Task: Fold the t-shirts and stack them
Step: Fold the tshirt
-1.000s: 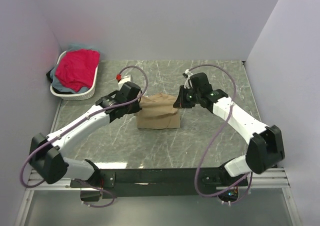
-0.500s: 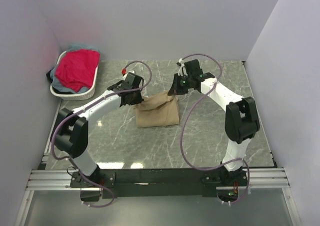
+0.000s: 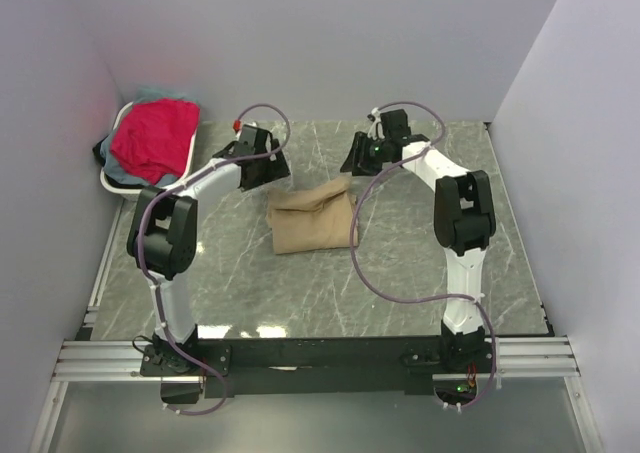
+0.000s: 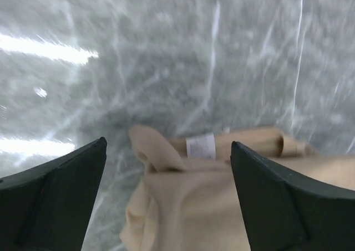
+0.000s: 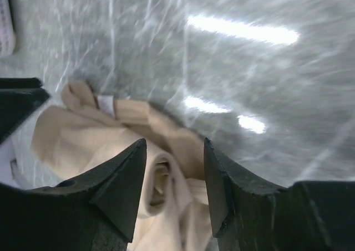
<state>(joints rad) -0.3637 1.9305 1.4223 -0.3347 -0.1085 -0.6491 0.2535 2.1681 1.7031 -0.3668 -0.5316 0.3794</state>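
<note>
A tan t-shirt (image 3: 312, 219) lies folded in a bundle at mid-table, its white label (image 4: 200, 146) at the far edge. My left gripper (image 3: 268, 165) hovers just beyond the shirt's far left corner, open wide; the tan cloth (image 4: 222, 201) shows below its spread fingers (image 4: 55, 195), untouched. Off the far right corner my right gripper (image 3: 358, 159) is open, and a fold of the tan shirt (image 5: 83, 134) lies beneath the gap, not pinched. A red-pink t-shirt (image 3: 155, 138) tops a pile in the basket.
The white oval basket (image 3: 115, 183) stands at the far left against the wall, with pale blue cloth (image 3: 150, 95) and a dark piece (image 3: 100, 151) hanging over its rim. Grey walls close in the marble table (image 3: 420, 273) on three sides.
Both grippers carried the shirt's edge toward the far side, then opened and let go. The tan shirt has dropped flat onto the table, and both arms now reach further back.
</note>
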